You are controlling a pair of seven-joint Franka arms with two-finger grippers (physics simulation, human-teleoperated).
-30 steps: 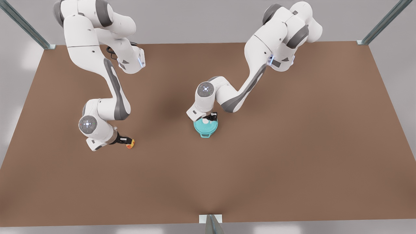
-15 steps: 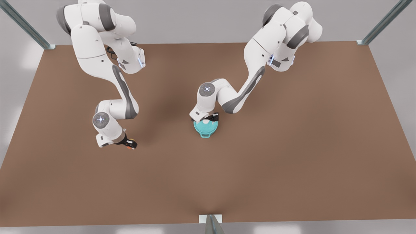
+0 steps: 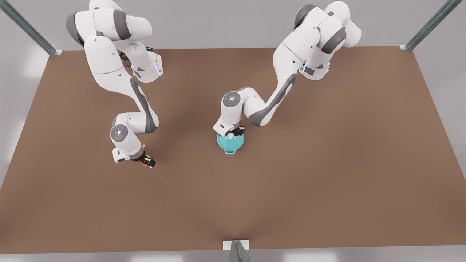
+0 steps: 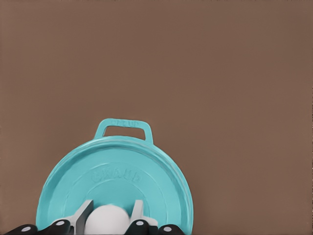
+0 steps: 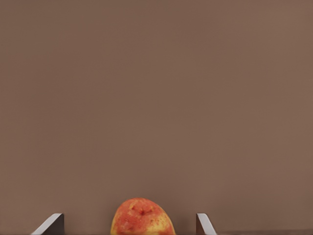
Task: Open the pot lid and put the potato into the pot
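Brown table (image 3: 327, 163) seen from above, pot lid (image 4: 117, 181) seated on pot (image 3: 230, 143) at centre, its white knob flanked closely by left gripper (image 4: 111, 215), potato (image 5: 142, 216) framed between wide-spread fingers of right gripper (image 3: 147, 161) toward the front view's left

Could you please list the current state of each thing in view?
pot lid: on the pot, closed.
pot: upright on the table, covered.
potato: on the table, between open fingers.
left gripper: fingers at both sides of the lid's white knob.
right gripper: open around the potato.
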